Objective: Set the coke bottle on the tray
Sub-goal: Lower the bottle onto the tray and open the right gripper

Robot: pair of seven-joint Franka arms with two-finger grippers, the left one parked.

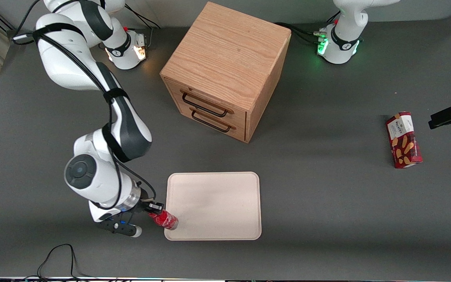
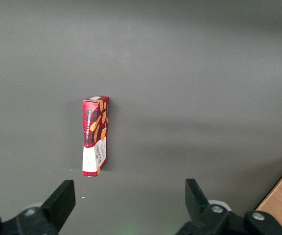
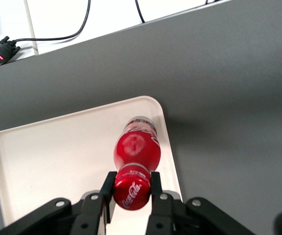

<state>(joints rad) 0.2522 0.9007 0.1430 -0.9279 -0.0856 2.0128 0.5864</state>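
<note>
Nearest the front camera, your gripper hangs over the tray's corner at the working arm's end of the tabletop, and its fingers pinch the coke bottle by the red cap. In the right wrist view you see the cap clamped between the two black fingers, the red body with white lettering running away from the camera, and the clear base over the tray's cream surface close to its rounded corner and low rim. You cannot tell from either view whether the base touches the tray or hangs just above it. In the front view the bottle looks tilted, and the black gripper shows plainly below the wrist housing, its fingers at the cap.

The tray lies flat, its near-corner partly covered by the bottle; the wrist view shows only two of its corners.

Farther from the camera stands the wooden drawer cabinet, turned at an angle, with two dark handles on its front; both drawers look shut.

Toward the parked arm's end lies the red biscuit box, well apart from everything else. In the left wrist view the box shows edge-on, its print too small to read.
</note>
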